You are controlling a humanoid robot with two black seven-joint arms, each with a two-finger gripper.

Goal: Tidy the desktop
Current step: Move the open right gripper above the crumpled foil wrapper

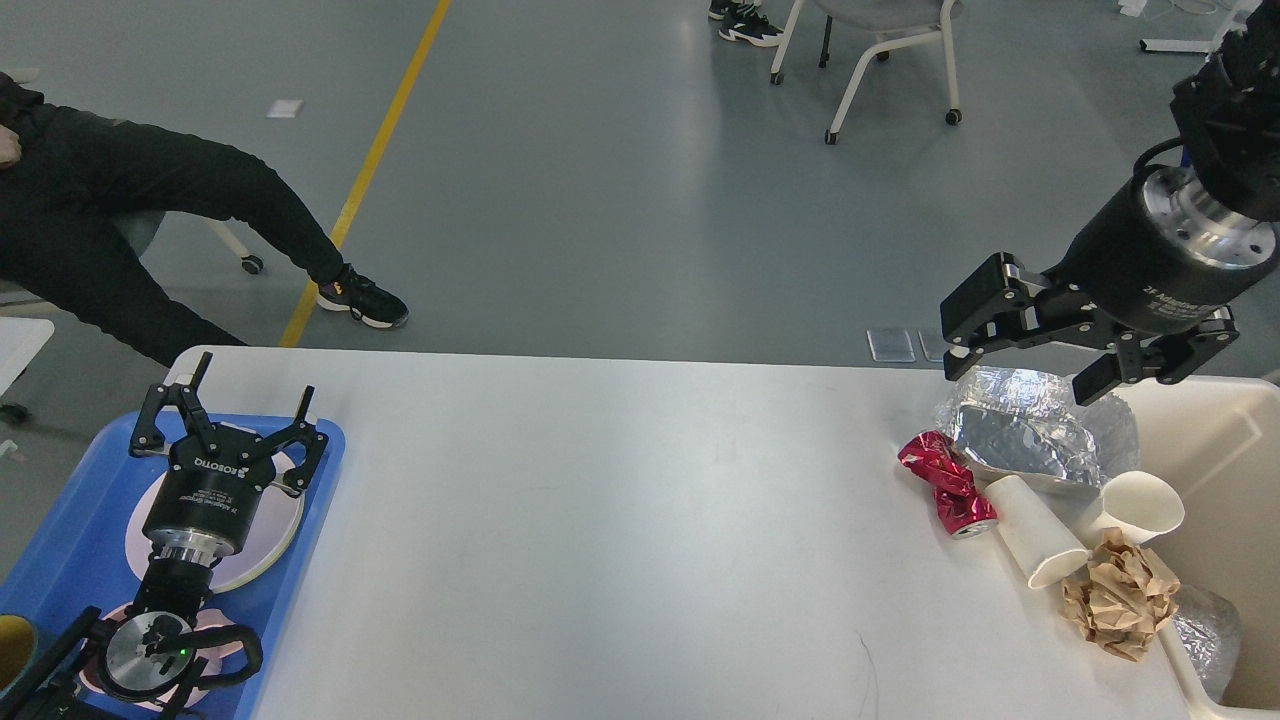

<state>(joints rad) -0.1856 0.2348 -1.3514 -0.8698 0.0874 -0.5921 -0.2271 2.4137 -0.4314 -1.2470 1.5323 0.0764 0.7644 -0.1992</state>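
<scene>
The right claw (1022, 368) is seen spread wide, grasping nothing, high above the trash pile (1030, 435) on the white counter (600, 520); a straight descent is advised. The left claw (228, 425), also released, is held over the blue tray (60, 540).

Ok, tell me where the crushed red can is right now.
In the head view, the crushed red can lies on the right side of the desktop, at the left edge of the trash pile, against the lying paper cup and just below-left of the crumpled foil.
</scene>
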